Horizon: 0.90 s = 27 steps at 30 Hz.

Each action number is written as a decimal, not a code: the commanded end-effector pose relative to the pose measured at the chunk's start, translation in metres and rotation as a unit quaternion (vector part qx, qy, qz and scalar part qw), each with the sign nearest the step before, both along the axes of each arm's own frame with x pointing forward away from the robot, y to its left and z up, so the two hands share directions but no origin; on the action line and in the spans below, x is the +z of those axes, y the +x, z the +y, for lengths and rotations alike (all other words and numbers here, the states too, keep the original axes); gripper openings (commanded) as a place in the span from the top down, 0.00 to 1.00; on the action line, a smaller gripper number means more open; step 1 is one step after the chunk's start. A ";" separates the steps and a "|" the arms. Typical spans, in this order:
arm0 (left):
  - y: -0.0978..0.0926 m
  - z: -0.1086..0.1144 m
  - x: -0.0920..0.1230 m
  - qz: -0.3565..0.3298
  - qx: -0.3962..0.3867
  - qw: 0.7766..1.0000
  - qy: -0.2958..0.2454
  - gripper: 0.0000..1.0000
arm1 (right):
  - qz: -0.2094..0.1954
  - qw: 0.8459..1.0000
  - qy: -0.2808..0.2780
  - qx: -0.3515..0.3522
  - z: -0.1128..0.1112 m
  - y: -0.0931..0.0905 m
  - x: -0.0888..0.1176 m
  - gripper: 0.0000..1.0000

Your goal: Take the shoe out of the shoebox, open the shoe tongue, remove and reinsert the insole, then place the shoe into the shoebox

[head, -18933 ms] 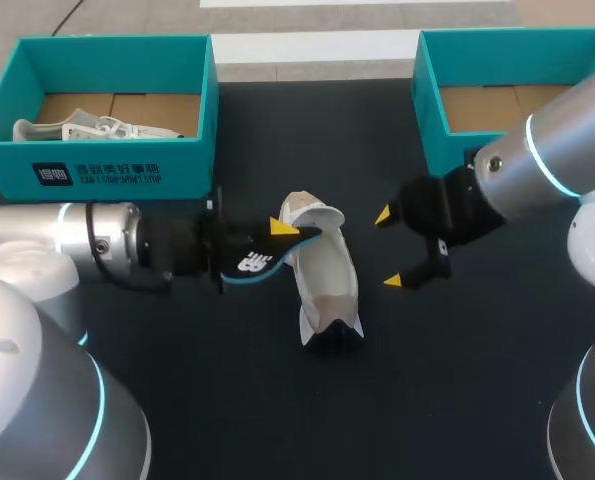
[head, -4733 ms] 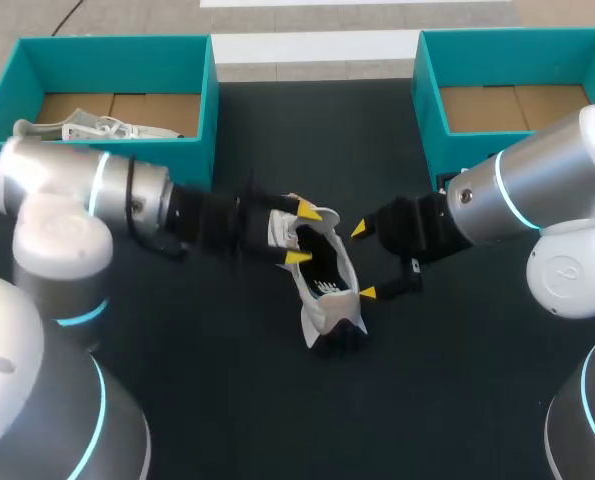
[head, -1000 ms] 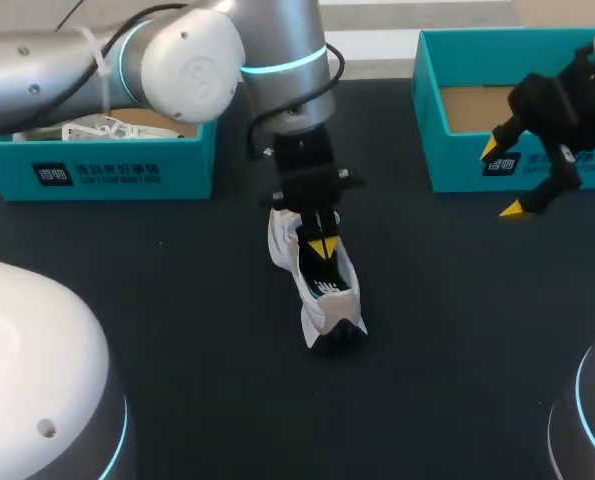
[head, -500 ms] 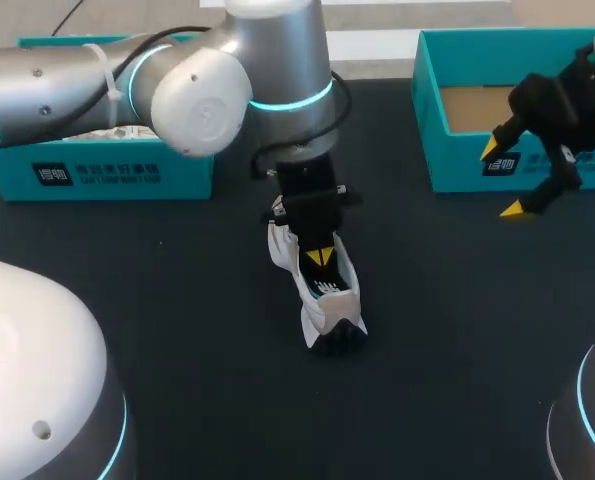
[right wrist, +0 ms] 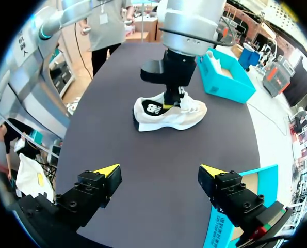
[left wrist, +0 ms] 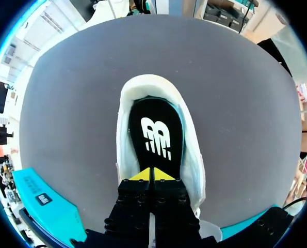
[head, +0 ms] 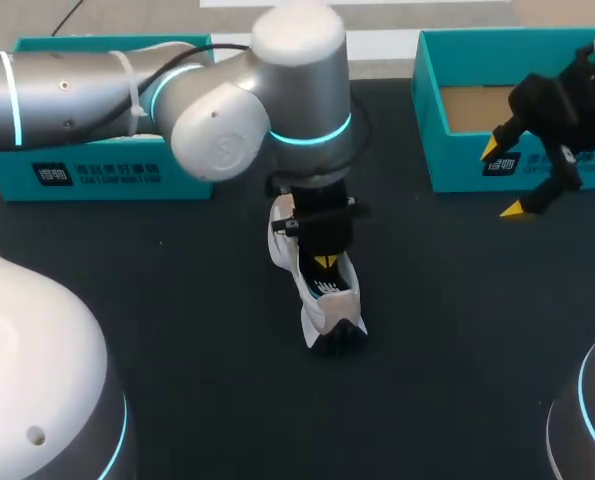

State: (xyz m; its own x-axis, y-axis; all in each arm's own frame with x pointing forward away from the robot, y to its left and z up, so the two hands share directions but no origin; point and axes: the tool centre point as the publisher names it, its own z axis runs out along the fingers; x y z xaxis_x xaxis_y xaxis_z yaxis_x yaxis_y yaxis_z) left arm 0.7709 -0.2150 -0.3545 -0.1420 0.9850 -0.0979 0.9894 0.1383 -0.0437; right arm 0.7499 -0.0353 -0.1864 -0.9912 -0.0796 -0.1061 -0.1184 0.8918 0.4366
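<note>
- Head view: white shoe [head: 322,305] stands on its sole on the black table [head: 177,320], between the left box [head: 107,172] and the right box [head: 457,165], outside both.
- Left claw [left wrist: 153,174]: tips pressed together with nothing between them, down in the shoe's opening over the black insole [left wrist: 156,137]. Can't tell if they touch it.
- Right claw [head: 507,180]: fingers wide apart, empty, in front of the right box, well apart from the shoe.
</note>
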 end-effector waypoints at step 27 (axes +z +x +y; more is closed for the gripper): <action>-0.023 -0.005 0.001 -0.002 -0.021 1.000 0.013 1.00 | 0.001 1.000 -0.001 -0.001 0.001 0.001 0.000 0.00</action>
